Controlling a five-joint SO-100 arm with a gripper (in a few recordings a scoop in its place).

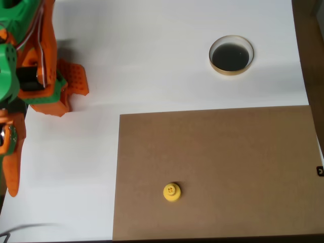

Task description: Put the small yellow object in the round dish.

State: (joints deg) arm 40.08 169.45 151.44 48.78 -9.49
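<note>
Seen from overhead, a white bench (167,55) carries a large flat rectangle of brown cardboard (228,172) that covers its lower right part, reaching the bench's lower and right edges. A tiny bright yellow plastic piece (172,192), round with a narrower knob on top, sits upright on the cardboard, near its lower left corner and close to the bench's lower edge. A small shallow round dish (231,55) with a pale tan rim and a dark black inside rests on the bare white surface toward the bench's upper right corner, above the cardboard's top edge and well apart from the yellow piece. Nothing lies in the dish. The orange and green robot arm (30,76) stands along the bench's left edge, far from both things. One long orange finger of its hand (11,167) points down toward the lower left corner; whether the hand is wide or narrow cannot be told from this angle, and it holds nothing visible.
</note>
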